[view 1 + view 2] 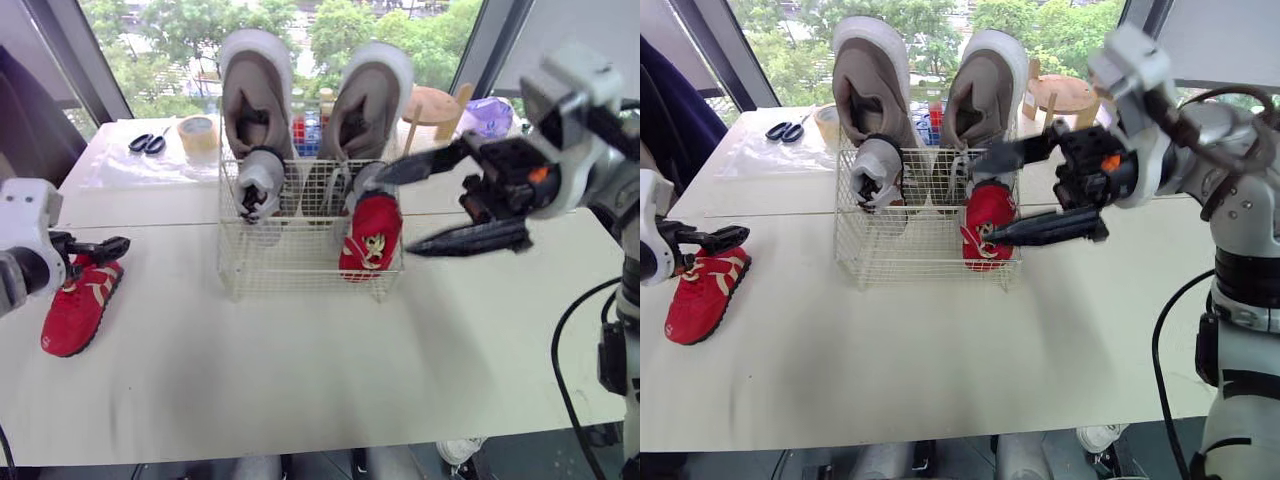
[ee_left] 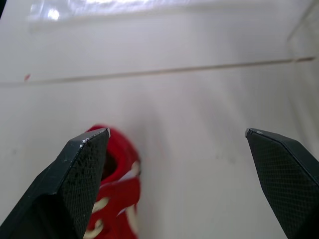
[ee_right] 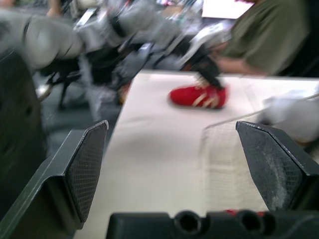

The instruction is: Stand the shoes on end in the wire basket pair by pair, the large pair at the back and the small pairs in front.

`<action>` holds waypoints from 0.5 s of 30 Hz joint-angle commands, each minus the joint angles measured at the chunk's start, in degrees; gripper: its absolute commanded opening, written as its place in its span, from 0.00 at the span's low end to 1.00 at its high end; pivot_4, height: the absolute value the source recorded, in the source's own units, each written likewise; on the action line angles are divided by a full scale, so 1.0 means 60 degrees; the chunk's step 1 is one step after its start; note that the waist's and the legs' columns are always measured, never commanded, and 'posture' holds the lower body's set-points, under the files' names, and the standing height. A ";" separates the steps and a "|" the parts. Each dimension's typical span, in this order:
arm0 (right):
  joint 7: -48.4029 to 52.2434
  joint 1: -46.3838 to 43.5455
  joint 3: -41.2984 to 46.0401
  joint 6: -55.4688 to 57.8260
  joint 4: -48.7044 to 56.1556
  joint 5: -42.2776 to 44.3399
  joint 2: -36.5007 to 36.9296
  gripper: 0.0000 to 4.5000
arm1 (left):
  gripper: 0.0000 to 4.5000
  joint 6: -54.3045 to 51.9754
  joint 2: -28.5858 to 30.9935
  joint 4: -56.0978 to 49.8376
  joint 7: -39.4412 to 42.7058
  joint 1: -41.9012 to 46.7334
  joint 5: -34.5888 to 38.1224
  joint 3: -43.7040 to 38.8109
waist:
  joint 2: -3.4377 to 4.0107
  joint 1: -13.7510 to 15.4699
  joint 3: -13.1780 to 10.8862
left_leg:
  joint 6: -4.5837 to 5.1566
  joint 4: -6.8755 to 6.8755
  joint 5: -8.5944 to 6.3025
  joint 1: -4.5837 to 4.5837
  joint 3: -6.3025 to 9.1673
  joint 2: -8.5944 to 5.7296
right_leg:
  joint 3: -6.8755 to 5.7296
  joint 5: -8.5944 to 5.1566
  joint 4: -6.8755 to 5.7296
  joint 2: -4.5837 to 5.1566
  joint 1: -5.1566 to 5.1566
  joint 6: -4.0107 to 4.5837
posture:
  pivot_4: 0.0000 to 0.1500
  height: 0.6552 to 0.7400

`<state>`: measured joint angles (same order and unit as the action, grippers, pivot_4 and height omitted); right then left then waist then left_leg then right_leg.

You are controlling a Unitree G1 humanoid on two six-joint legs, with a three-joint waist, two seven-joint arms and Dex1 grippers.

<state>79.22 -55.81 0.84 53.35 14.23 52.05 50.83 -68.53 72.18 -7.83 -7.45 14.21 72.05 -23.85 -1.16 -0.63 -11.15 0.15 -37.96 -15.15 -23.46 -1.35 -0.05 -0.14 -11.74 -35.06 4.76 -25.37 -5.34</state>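
The right arm reaches in from the right at basket height. The right gripper [image 1: 395, 212] is spread wide and empty, its tips close beside the small red shoe [image 1: 372, 235] standing on end at the front right of the white wire basket [image 1: 300, 262]. The large taupe pair [image 1: 258, 95] stands at the back, with a small grey shoe [image 1: 258, 190] at the front left. The left gripper [image 2: 177, 131], also spread and empty, hangs over the second red shoe [image 1: 80, 305], which lies flat on the white table [image 1: 300, 370] well left of the basket.

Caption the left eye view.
Open right gripper at wire basket of upright shoes; open left gripper by red shoe on table.
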 commanded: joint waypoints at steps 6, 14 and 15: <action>-0.0065 0.0445 0.0017 -0.0446 0.0624 -0.0199 0.0115 0.99 | 1.00 -0.2638 -0.0679 0.1824 -0.0630 0.2955 -0.1299 0.1292 | -0.0005 -0.0011 0.0000 | -0.0004 -0.0004 0.0003 0.0003 0.0001 -0.0013 | -0.0002 0.0018 -0.0010 -0.0002 0.0002 -0.0030 | 1.00 1.00; -0.1039 0.0838 0.0169 -0.0459 0.0931 -0.0112 -0.0230 0.99 | 1.00 -0.2336 -0.1219 0.4335 0.1783 0.4599 -0.3662 0.3100 | -0.0012 0.0022 0.0000 | -0.0020 -0.0005 0.0010 0.0004 0.0002 -0.0020 | -0.0004 0.0015 -0.0020 0.0000 0.0002 -0.0023 | 1.00 1.00; -0.1117 0.0853 0.0173 -0.0462 0.0958 -0.0089 -0.0264 0.99 | 1.00 -0.2075 -0.1272 0.4701 0.2269 0.4801 -0.4060 0.3466 | -0.0013 0.0017 0.0001 | -0.0020 -0.0006 0.0010 0.0004 0.0000 -0.0020 | -0.0004 0.0015 -0.0018 0.0001 0.0002 -0.0023 | 1.00 1.00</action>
<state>73.38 -50.20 -0.08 50.94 18.40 50.44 49.36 -83.57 64.43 17.58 1.35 41.18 52.16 -6.00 -1.24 -0.52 -11.14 0.03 -38.00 -15.08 -23.44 -1.36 -0.18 -0.16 -11.65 -35.17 4.77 -25.35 -5.48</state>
